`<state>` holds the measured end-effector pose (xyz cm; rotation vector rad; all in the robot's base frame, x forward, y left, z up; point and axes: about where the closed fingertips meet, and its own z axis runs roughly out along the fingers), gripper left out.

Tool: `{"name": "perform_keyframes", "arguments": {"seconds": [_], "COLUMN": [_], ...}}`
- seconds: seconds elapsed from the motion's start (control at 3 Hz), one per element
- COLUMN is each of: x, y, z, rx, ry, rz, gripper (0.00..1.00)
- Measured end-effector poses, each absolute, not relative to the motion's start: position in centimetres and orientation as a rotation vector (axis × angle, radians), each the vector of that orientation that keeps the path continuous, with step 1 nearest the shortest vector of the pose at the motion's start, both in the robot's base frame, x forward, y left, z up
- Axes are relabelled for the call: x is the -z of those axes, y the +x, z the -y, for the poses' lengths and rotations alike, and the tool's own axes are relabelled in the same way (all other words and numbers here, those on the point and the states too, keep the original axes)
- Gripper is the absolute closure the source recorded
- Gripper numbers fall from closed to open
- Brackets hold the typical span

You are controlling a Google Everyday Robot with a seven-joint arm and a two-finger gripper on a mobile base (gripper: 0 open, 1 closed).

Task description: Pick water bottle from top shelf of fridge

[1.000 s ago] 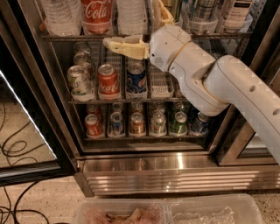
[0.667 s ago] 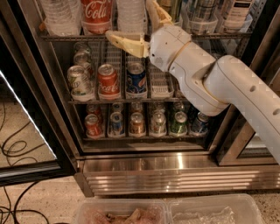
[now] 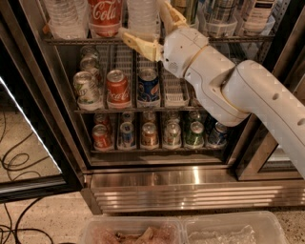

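One water bottle [image 3: 142, 8] inside end effector [image 3: 143, 20]

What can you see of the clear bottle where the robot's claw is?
Only the lower part of the water bottle shows; the rest is cut off at the picture's top. It looks like clear ribbed plastic and stands upright on the top shelf of the fridge, right of the red Coca-Cola bottle. The gripper is open around it: one tan finger crosses its base, the other rises on its right. Whether they touch it cannot be told.
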<state>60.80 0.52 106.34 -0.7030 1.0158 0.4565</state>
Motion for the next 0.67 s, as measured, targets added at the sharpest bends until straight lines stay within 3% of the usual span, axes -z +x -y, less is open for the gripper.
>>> {"name": "perform_keyframes", "arguments": {"seconds": [0.67], "x": [-106.10], "y": [61.26], "z": [-0.40], "rx": [-0.442], "ry": [-0.701], "rz": [-1.027], "gripper": [0.26]}}
